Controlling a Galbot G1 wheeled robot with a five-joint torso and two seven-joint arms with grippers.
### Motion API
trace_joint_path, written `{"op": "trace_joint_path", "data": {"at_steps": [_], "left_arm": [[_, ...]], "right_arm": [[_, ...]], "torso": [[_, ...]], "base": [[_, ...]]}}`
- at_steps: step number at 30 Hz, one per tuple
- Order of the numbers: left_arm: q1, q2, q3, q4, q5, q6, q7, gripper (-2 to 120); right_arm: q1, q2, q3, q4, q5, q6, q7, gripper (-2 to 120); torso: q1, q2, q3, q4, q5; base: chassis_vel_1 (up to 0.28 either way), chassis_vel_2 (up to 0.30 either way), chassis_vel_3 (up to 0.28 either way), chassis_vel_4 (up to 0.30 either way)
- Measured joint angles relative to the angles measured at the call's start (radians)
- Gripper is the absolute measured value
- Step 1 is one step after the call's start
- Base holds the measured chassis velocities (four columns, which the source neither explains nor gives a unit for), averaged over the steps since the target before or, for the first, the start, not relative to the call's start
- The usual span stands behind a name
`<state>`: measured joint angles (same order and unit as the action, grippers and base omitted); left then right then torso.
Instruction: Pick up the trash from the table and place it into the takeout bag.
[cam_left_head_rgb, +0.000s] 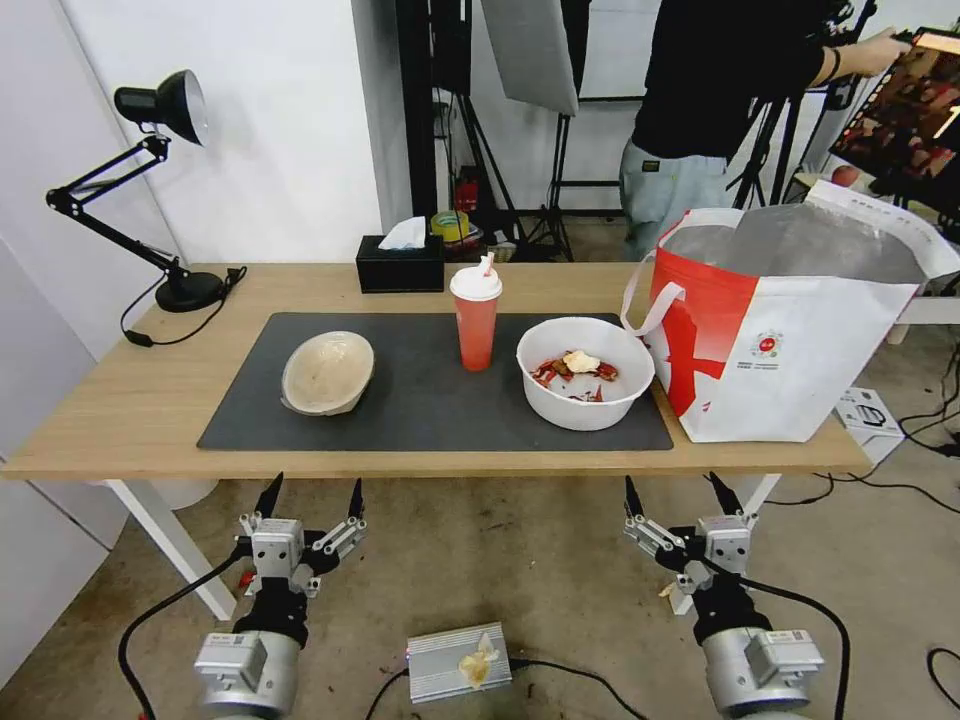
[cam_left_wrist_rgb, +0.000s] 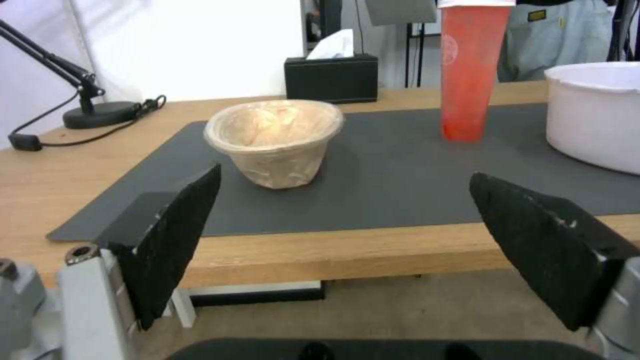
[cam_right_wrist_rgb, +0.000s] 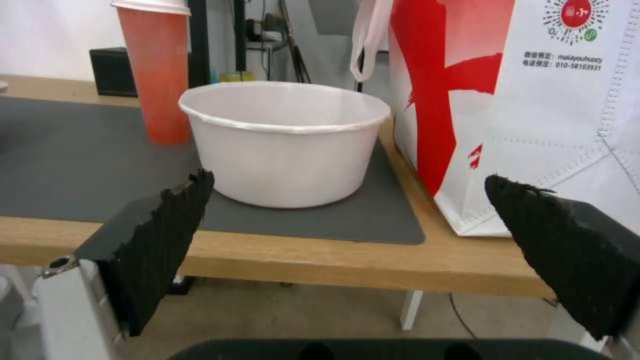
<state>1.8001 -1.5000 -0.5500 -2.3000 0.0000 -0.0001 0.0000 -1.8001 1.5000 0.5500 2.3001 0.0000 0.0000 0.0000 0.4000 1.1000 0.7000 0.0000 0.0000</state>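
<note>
Nothing grasped yet. Left gripper and right gripper both hang above table height, in front of the desk, fingers spread wide and empty.

On the dark mat, mid-frame: beige pulp bowl left, red cup centre, white plastic bowl right.

The white bowl sits straight ahead of the right gripper, just beside the takeout bag at frame right. Right arm judged nearer for it.
</note>
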Motion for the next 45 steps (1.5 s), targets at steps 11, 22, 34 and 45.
{"op": "trace_joint_path", "data": {"at_steps": [11,22,34,45], "left_arm": [[0.0,0.0,0.0,0.0,0.0,0.0,0.0,100],[0.002,0.0,0.002,0.0,0.001,-0.003,-0.005,100],[0.162,-0.021,0.141,0.008,0.09,-0.311,-0.291,100],[0.183,-0.027,0.124,0.012,0.081,-0.414,-0.28,100]], "right_arm": [[0.0,0.0,0.0,0.0,0.0,0.0,0.0,100],[0.0,-0.006,-0.003,0.0,0.0,0.0,0.001,100],[0.034,-0.265,-0.163,0.046,-0.02,-0.035,0.085,100],[0.05,-0.304,-0.194,0.052,-0.021,-0.019,0.084,100]], "torso": [[0.0,0.0,0.0,0.0,0.0],[0.0,0.0,0.0,-0.0001,0.0],[0.0,0.0,0.0,0.0003,0.0001],[0.0,0.0,0.0,-0.0001,0.0]], "base": [[0.0,0.0,0.0,0.0],[0.0,0.0,0.0,0.0],[0.0,0.0,0.0,0.0],[0.0,0.0,0.0,0.0]]}}
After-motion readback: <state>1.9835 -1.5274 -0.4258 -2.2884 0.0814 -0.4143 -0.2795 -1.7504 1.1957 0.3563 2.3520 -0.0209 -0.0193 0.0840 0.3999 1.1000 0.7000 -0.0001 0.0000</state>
